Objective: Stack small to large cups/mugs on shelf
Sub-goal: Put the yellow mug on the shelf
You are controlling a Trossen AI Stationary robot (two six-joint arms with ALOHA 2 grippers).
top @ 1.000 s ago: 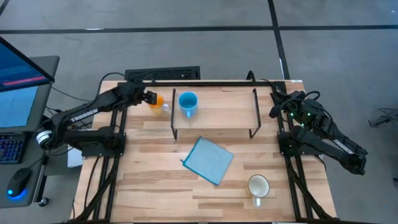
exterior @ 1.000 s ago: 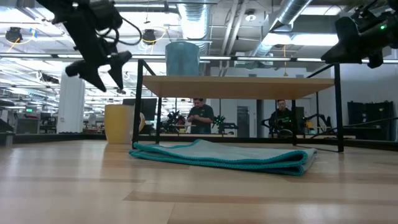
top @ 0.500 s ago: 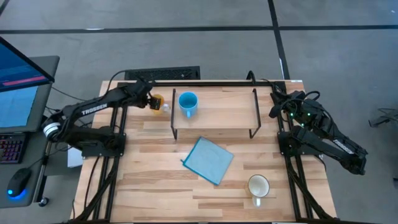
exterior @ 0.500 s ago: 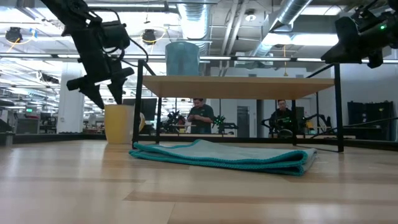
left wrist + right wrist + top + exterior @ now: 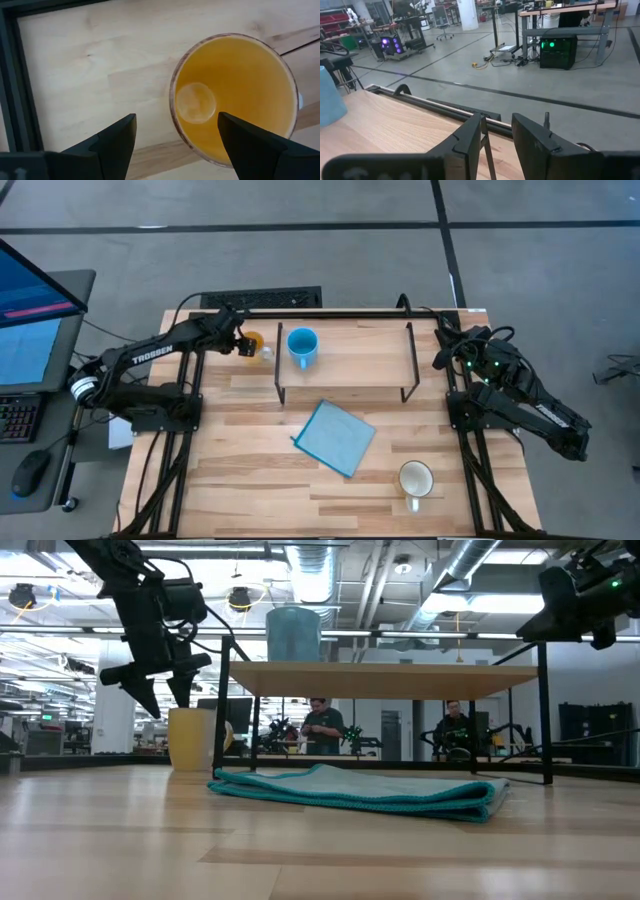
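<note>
The small orange mug (image 5: pixel 252 341) (image 5: pixel 232 97) stands upright on the table just left of the shelf (image 5: pixel 345 358), with its pale handle (image 5: pixel 266 352) toward the shelf. My left gripper (image 5: pixel 240 338) (image 5: pixel 175 122) is open and hangs right over the mug's rim; in the low view its tips (image 5: pixel 160 700) are level with the top of the mug (image 5: pixel 192 740). One finger is outside the wall and the other over the hollow. The light-blue mug (image 5: pixel 303 347) (image 5: pixel 293 635) stands on the shelf's left part. The white mug (image 5: pixel 416 479) stands near the table's near right corner. My right gripper (image 5: pixel 497 120) waits at the far right edge, narrowly open.
A flat blue cloth (image 5: pixel 335 437) (image 5: pixel 360 790) lies on the table in front of the shelf. The shelf's black legs (image 5: pixel 228 705) stand close beside the orange mug. The shelf top to the right of the blue mug is bare. People show in the room beyond.
My left gripper has come down over the orange mug, its tips dropping from well above the rim to rim height, and has shifted slightly toward the table's near edge. The mugs, the cloth and the right arm have kept still.
</note>
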